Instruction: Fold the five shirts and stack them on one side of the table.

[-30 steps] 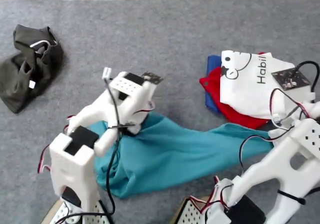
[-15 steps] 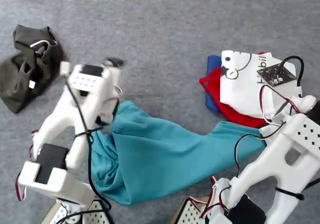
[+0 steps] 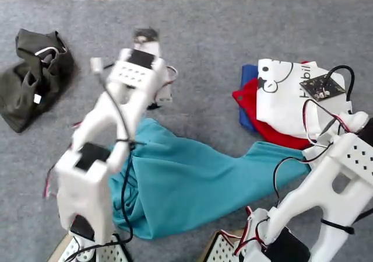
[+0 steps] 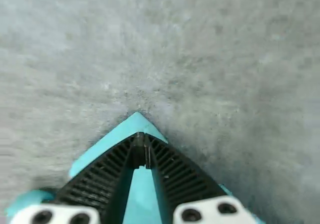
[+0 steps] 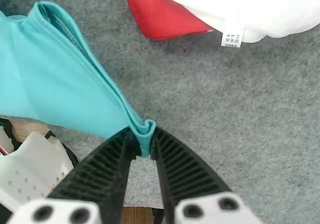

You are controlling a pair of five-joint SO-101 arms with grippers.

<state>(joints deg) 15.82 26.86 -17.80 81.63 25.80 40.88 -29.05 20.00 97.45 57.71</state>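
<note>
A teal shirt (image 3: 192, 174) lies stretched across the near middle of the grey table. My left gripper (image 4: 141, 151) is shut but empty near one corner of the teal shirt (image 4: 136, 126), above the felt; in the high view the left gripper (image 3: 155, 103) hangs just beyond the cloth's far-left peak. The right gripper (image 5: 142, 134) is shut on a folded edge of the teal shirt (image 5: 60, 84) at its right end. A white shirt (image 3: 297, 95) lies on a red shirt (image 3: 262, 119) and a blue one (image 3: 247, 95) at the right. A dark olive shirt (image 3: 32, 75) sits crumpled at far left.
Bare grey felt (image 3: 204, 46) covers the far middle of the table. The stack's red shirt (image 5: 160, 14) and the white shirt (image 5: 240, 4) with its label lie close to the right gripper. Arm bases and cables stand at the near edge.
The left arm swung left, then toward the far side of the table, carrying nothing. The shirt lies much as before. The right arm barely shifted.
</note>
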